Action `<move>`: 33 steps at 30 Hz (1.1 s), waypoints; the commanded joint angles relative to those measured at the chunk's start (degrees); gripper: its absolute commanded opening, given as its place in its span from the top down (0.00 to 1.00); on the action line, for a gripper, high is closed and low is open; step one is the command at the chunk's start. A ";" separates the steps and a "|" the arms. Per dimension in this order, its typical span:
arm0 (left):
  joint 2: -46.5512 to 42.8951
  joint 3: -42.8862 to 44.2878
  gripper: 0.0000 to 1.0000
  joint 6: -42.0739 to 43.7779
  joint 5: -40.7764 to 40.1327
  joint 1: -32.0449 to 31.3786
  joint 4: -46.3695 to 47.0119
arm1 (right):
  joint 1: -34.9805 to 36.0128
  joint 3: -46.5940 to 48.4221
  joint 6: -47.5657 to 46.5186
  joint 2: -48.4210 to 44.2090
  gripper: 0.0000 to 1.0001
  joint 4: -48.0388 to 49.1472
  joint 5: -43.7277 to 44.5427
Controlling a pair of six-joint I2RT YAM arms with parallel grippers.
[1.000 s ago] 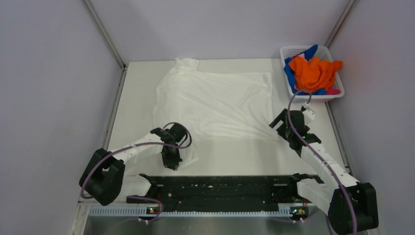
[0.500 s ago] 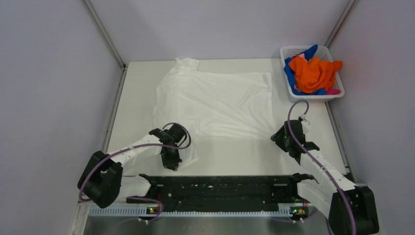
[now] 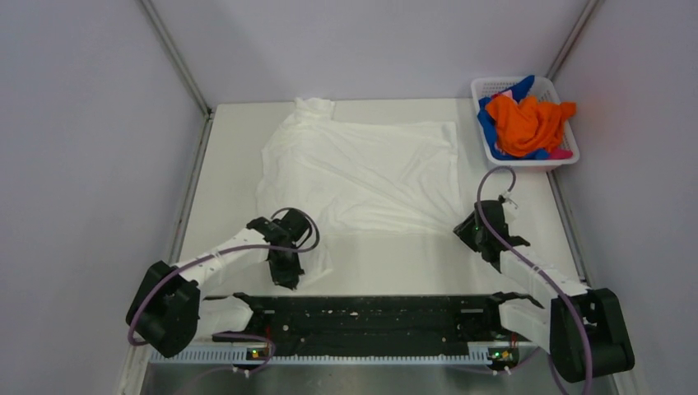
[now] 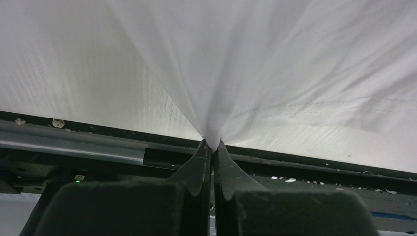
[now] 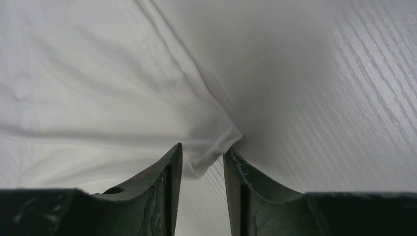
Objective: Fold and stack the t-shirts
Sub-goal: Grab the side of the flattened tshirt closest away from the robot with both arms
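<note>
A large white t-shirt (image 3: 362, 173) lies spread on the table. My left gripper (image 3: 288, 278) is at its near left corner, shut on a pinch of the white cloth (image 4: 246, 59), which rises in a taut peak from the gripper (image 4: 213, 143). My right gripper (image 3: 467, 230) sits at the shirt's near right corner. In the right wrist view the corner of the shirt (image 5: 98, 73) hangs between the fingers of that gripper (image 5: 202, 152), which stand a small gap apart. The cloth touches both fingers. Orange (image 3: 527, 123), blue (image 3: 487, 123) and pink (image 3: 561, 153) t-shirts lie bunched in the basket.
The white lattice basket (image 3: 527, 164) stands at the back right corner of the table (image 3: 395, 263). A black rail (image 3: 370, 317) runs along the near edge between the arm bases. Grey walls close in both sides and the back.
My right arm has drawn back and down onto the shirt's near right corner, and its jaws have narrowed round it. The left gripper has kept its grip and barely moved.
</note>
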 commanded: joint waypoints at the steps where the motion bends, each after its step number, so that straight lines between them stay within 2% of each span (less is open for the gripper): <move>1: -2.87 0.86 1.00 -1.80 1.31 -0.23 -3.34 | -0.36 0.72 0.32 2.82 0.65 2.00 1.69; 3: -3.66 0.65 1.00 -2.27 3.56 -0.35 -3.55 | -0.39 0.60 0.32 3.30 0.73 2.30 1.62; 8: -5.44 0.95 1.00 -3.07 3.44 -0.32 -6.07 | -0.41 1.60 -0.38 2.33 1.00 -1.41 1.62; 14: -10.59 1.19 1.00 -4.71 4.62 -0.59 -10.99 | -0.40 3.73 -1.56 -4.74 1.00 -16.01 1.88; 17: -13.46 1.34 1.00 -4.32 6.34 -0.71 -11.46 | -0.38 3.44 -1.95 -8.53 1.00 -20.02 0.85; 22: -12.71 4.48 1.00 -1.44 5.01 -0.74 -5.95 | -0.40 3.53 -2.81 -10.10 1.00 -19.03 -0.84; 27: -8.61 11.00 1.00 1.42 2.27 -0.54 2.45 | -0.35 6.90 -4.24 -5.02 1.00 -15.11 -4.22; 33: -3.09 19.60 1.00 4.29 -5.73 0.34 7.58 | -0.36 11.69 -5.61 0.21 1.00 -13.75 -4.27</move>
